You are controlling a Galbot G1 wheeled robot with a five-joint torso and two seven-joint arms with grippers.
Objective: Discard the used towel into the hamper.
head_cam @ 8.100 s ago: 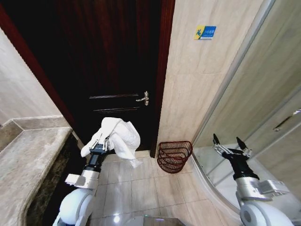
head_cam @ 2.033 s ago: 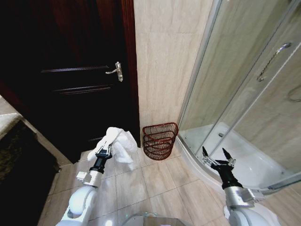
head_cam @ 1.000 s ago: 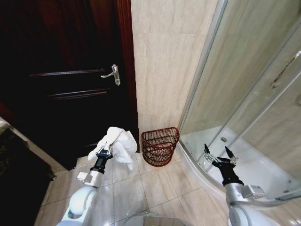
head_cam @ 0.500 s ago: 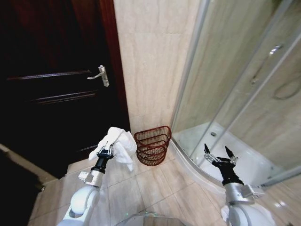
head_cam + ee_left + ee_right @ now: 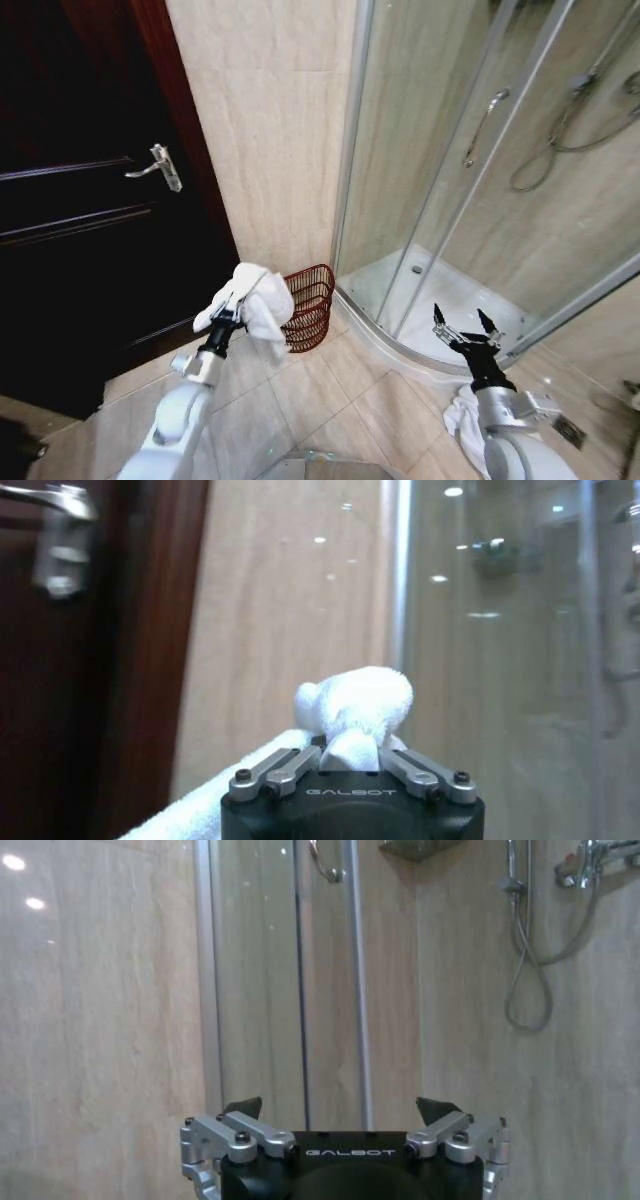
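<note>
Since earlier: your view swung toward the shower; hamper (image 5: 308,307) now sits beside the towel (image 5: 256,300).
Left gripper (image 5: 224,318): clenched on the towel, raised near the hamper's rim.
Right gripper (image 5: 466,331): spread, idle.
Remaining: you must carry over and release.

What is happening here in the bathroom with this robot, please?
The robot is carrying a white towel in its left gripper, which is shut on it and held up in front of a dark door. The hamper stands on the floor by the tiled wall, beside the shower enclosure, partly behind the towel. The right gripper is open and holds nothing. The towel is not yet in the hamper.
</note>
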